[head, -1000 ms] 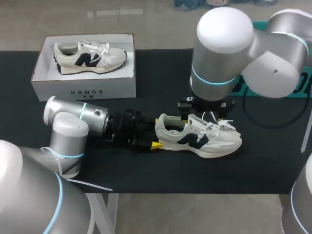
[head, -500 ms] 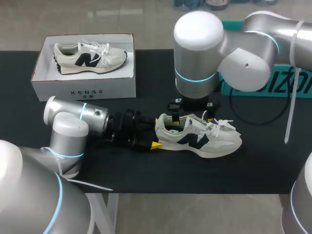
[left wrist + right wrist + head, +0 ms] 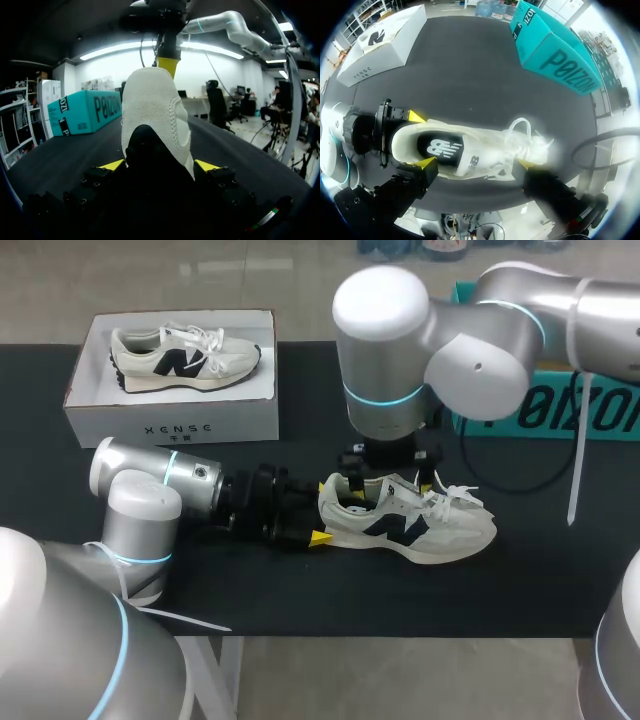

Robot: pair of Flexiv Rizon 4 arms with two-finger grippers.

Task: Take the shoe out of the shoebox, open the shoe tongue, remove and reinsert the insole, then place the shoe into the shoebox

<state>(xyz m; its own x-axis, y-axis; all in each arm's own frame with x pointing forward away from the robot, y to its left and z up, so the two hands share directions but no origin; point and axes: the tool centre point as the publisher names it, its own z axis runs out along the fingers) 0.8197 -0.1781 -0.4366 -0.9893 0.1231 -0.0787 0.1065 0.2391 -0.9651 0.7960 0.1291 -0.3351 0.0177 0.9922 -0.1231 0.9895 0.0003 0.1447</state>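
Shoe [image 3: 410, 525] lies out of the shoebox [image 3: 170, 425], on its sole on the black surface [image 3: 300, 590] near the front edge, with its heel toward the left arm and its toe toward the right. The left gripper [image 3: 159, 165] lies low along the surface and is clamped on the heel, one yellow tip pressed against each side. The right gripper [image 3: 474, 163] hangs straight down over the shoe's opening with its fingers spread wide along the shoe, one tip by the collar and the other by the laces [image 3: 525, 132]; I cannot tell whether either tip touches. The dark insole [image 3: 442, 147] shows inside the opening. A second shoe [image 3: 185, 355] lies on its side in the shoebox at the far left. A teal box [image 3: 600, 405] sits at the far right.
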